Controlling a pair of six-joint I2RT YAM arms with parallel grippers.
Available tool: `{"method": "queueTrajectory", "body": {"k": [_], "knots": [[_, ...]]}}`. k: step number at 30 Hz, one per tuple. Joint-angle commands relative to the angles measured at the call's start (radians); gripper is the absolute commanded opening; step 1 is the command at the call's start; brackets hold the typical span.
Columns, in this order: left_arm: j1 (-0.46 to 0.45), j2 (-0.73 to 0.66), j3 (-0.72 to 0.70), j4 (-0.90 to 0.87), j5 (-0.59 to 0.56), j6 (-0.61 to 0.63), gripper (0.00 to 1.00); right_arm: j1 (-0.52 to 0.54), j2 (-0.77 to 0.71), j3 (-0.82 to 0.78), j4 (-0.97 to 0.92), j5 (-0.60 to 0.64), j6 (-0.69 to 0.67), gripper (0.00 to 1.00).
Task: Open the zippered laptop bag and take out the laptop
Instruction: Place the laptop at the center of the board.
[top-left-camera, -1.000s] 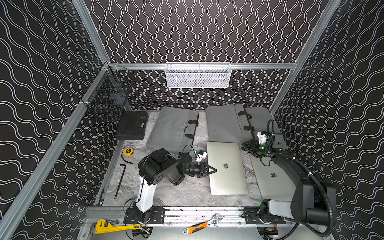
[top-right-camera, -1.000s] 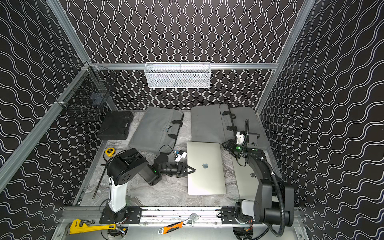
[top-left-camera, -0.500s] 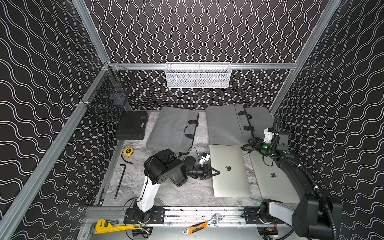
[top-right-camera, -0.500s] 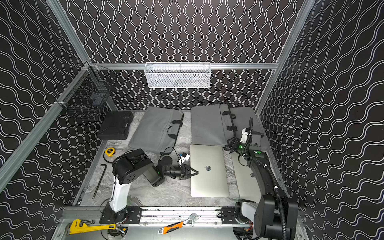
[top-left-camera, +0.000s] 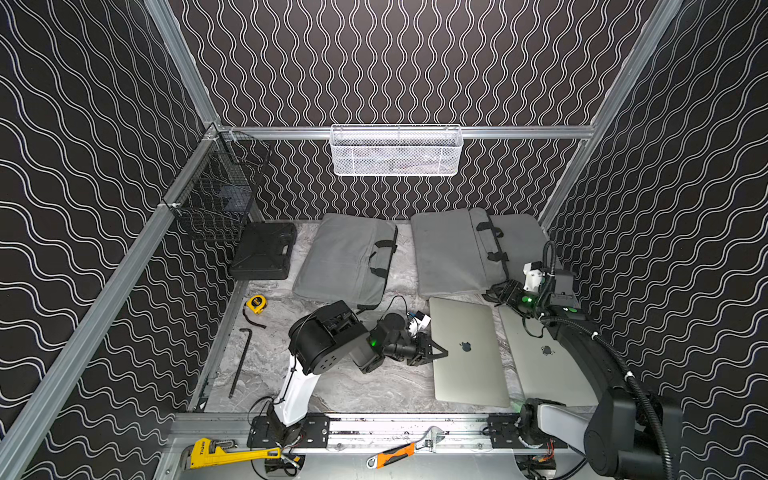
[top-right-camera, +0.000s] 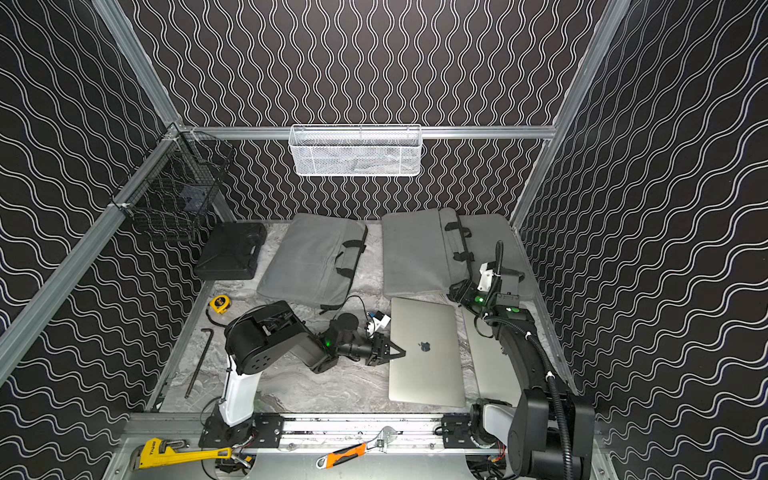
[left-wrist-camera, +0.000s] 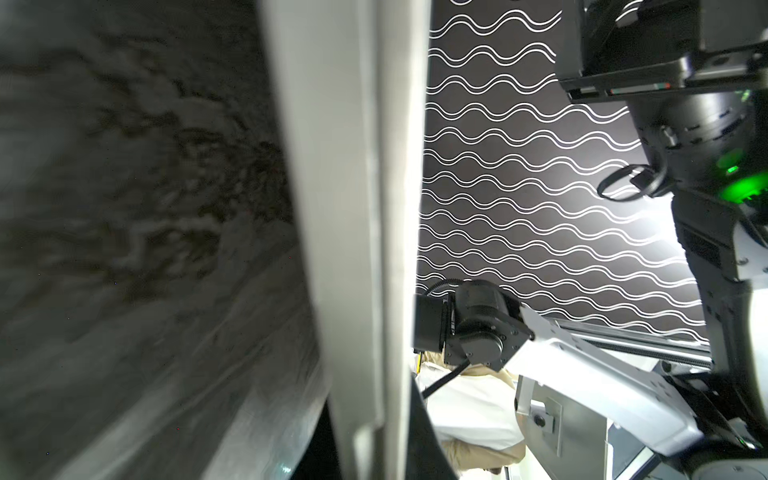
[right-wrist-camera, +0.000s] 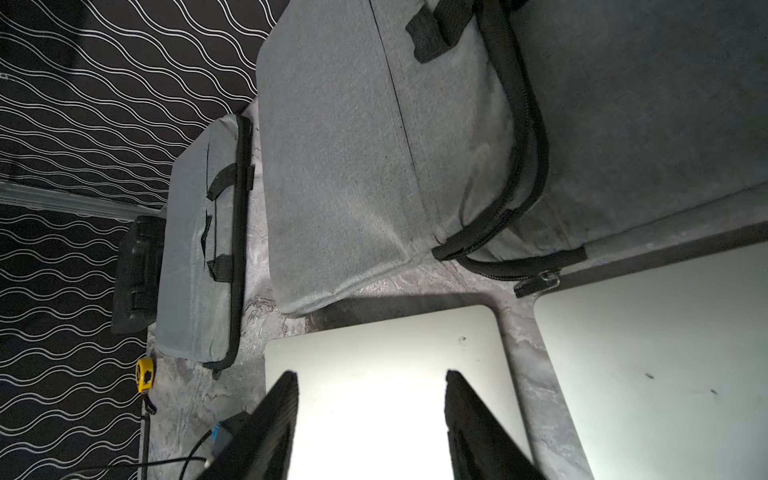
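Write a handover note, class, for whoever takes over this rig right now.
Left claw: shut on the middle laptop at its left edge.
Right claw: open, empty, over that laptop's far end.
Done: right-hand grey bag lies unzipped; the middle laptop is out, flat on the table, with a second laptop beside it.
Left: let go of the laptop. The left-hand grey bag looks closed.

The marbled tabletop (top-left-camera: 365, 390) carries a black case (top-left-camera: 264, 251), left bag (top-left-camera: 340, 262) and right bag (top-left-camera: 449, 253) across the frame's upper part. Below lie a tape measure (top-left-camera: 255, 304), hex key (top-left-camera: 239, 361), centre laptop (top-left-camera: 465, 357) and right laptop (top-left-camera: 536, 374).
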Motion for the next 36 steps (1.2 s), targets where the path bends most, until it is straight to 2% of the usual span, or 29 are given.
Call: {"method": "queueTrajectory", "body": {"k": [1,4,8,11,17,27,36], "knots": [[-0.013,0.007,0.019,-0.063,-0.08,0.012,0.0,0.006,-0.01,-0.01,0.044,-0.025,0.014,0.58],[-0.014,0.011,0.028,-0.066,-0.101,-0.007,0.02,0.01,-0.019,-0.019,0.051,-0.03,0.021,0.58],[-0.015,-0.004,0.016,-0.085,-0.129,-0.008,0.17,0.013,-0.03,-0.032,0.051,-0.033,0.022,0.58],[-0.016,-0.028,0.011,-0.121,-0.141,0.008,0.25,0.016,-0.032,-0.041,0.055,-0.035,0.024,0.58],[-0.019,-0.066,0.023,-0.208,-0.148,0.048,0.33,0.037,-0.019,-0.038,0.075,-0.029,0.042,0.58],[-0.026,-0.167,0.091,-0.506,-0.187,0.19,0.49,0.135,0.051,0.023,0.081,0.041,0.043,0.59],[-0.025,-0.25,0.168,-0.824,-0.248,0.367,0.54,0.216,0.129,0.053,0.121,0.077,0.067,0.59]]}}
